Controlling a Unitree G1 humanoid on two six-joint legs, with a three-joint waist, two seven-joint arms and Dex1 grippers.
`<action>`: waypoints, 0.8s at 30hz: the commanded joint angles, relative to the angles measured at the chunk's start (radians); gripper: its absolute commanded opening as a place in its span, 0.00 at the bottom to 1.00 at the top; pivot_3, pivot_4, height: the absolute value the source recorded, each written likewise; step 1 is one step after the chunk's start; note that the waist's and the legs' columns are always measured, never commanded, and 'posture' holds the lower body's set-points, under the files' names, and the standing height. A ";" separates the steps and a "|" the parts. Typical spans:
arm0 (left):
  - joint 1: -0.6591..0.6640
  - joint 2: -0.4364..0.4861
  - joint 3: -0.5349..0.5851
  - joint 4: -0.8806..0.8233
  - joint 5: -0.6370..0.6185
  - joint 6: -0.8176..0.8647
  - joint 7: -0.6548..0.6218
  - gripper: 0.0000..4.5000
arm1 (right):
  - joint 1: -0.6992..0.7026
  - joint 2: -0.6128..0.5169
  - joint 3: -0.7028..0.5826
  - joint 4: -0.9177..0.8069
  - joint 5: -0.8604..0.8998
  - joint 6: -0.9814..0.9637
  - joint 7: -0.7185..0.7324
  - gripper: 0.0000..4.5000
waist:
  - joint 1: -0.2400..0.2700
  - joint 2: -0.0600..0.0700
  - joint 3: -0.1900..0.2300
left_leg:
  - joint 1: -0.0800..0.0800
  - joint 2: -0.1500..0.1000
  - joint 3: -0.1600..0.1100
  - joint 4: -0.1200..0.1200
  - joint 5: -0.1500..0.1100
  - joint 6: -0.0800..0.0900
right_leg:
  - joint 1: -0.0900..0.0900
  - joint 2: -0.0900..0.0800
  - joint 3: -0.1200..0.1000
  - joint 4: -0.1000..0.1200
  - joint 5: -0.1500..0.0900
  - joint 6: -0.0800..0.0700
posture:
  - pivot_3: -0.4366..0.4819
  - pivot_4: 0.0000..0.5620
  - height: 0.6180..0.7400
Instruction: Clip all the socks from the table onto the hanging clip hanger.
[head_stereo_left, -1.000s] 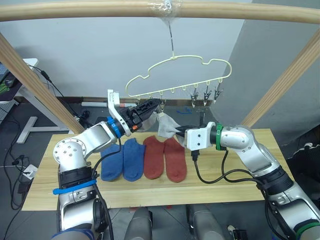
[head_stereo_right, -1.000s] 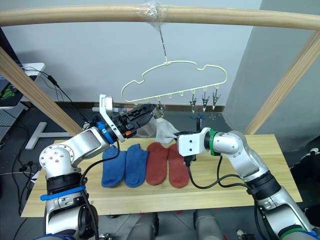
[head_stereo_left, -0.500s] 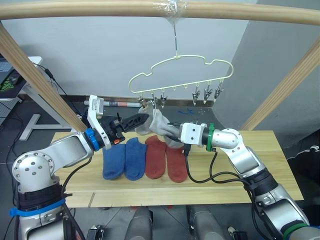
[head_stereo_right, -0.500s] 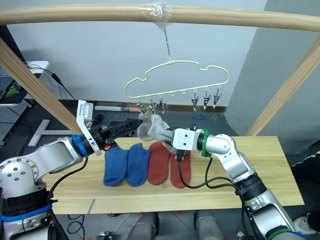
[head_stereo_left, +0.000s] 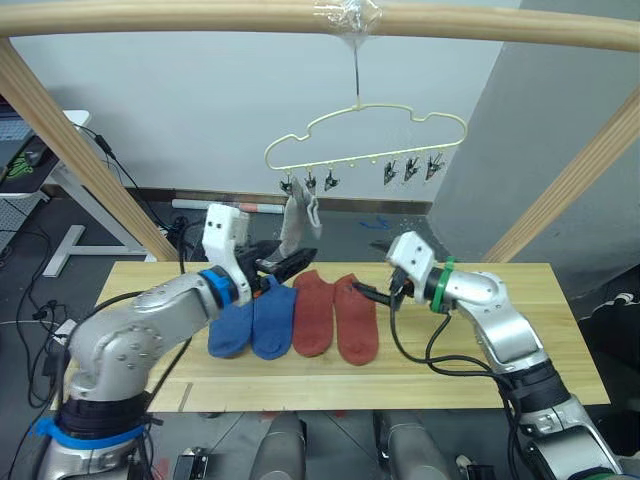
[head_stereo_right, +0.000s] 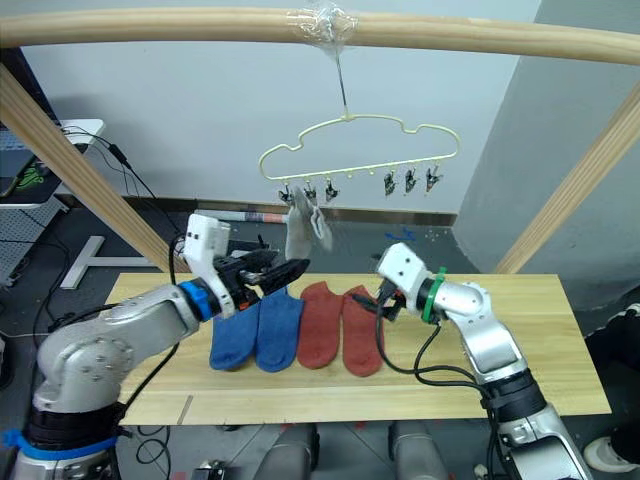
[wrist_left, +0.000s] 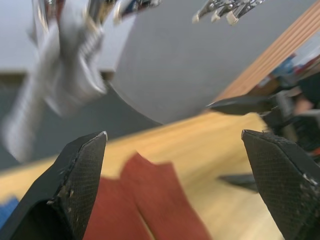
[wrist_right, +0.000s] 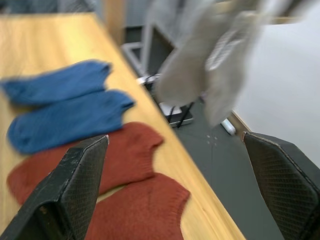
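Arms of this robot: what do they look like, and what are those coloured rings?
Both arms are rounded silver metal. The left arm wears a blue ring at the wrist, the right arm a green one. White blocks sit behind the black two-fingered left gripper and right gripper. Black cables loop along both.

Your left hand (head_stereo_left: 285, 266) reaches inward from the left with its fingers spread wide and empty, while your right hand (head_stereo_left: 366, 291), elbow bent, points back toward it, its fingers likewise parted and holding nothing.
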 joint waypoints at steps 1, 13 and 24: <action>-0.016 -0.045 -0.126 0.016 0.270 -0.263 -0.086 0.86 | 0.016 0.029 -0.095 -0.134 0.115 0.130 -0.057 1.00 | 0.001 0.000 0.000 | 0.000 0.000 0.000 0.000 0.000 0.000 | 0.000 0.000 0.000 0.000 0.000 0.000 | 0.56 0.41 1.00; -0.109 -0.313 -0.196 0.332 0.616 -0.574 -0.052 0.39 | 0.033 -0.010 -0.205 -0.335 0.278 0.273 -0.121 1.00 | -0.005 0.000 0.000 | -0.001 0.000 0.001 0.000 0.000 0.000 | -0.001 0.000 0.000 -0.001 0.001 0.007 | 0.49 0.40 1.00; -0.234 -0.493 -0.143 0.639 0.733 -0.714 0.037 0.39 | -0.016 -0.009 -0.225 -0.431 0.387 0.369 -0.207 1.00 | -0.027 0.000 0.000 | -0.002 0.000 0.000 0.000 0.000 0.001 | -0.001 0.000 0.000 -0.001 0.002 0.009 | 0.45 0.39 1.00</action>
